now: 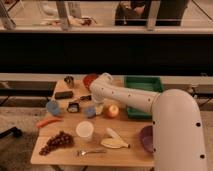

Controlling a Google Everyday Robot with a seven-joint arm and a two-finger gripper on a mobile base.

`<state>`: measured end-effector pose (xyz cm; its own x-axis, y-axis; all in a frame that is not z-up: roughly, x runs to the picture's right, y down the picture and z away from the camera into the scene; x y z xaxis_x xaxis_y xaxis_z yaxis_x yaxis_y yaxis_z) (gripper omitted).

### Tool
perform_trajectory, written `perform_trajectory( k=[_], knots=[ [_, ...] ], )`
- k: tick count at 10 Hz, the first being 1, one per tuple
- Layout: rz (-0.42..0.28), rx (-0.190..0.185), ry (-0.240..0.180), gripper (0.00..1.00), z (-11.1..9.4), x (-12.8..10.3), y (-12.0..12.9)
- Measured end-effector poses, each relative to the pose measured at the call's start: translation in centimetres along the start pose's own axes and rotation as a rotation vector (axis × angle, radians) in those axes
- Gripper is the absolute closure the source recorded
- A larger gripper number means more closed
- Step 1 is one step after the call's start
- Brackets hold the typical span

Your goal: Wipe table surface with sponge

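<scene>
The sponge (90, 111) is a small light-blue block on the light tan table surface (65, 155), left of an orange-red apple (112, 110). My white arm reaches in from the lower right across the table, with its wrist (103, 84) bent down. My gripper (94, 102) hangs just above and behind the sponge. I cannot tell whether it touches the sponge.
A green tray (145, 80) stands at the back right, and a red bowl (89, 79) and a metal cup (69, 81) at the back. A darker blue lump (53, 107), a white cup (84, 129), grapes (56, 141), a pale yellow piece (115, 140) and a purple bowl (146, 138) lie around.
</scene>
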<state>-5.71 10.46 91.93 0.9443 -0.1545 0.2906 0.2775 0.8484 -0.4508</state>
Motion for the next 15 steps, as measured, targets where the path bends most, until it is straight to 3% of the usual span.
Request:
perform_trajectory(
  k=[6,10,15],
  knots=[
    [-0.016,0.004,-0.007,1.0,-0.2,-0.6,0.0],
    [-0.081,0.013,-0.07,1.0,-0.5,-6.8,-0.1],
    [-0.124,0.011,-0.101,1.0,-1.2,-8.6,1.3]
  ],
)
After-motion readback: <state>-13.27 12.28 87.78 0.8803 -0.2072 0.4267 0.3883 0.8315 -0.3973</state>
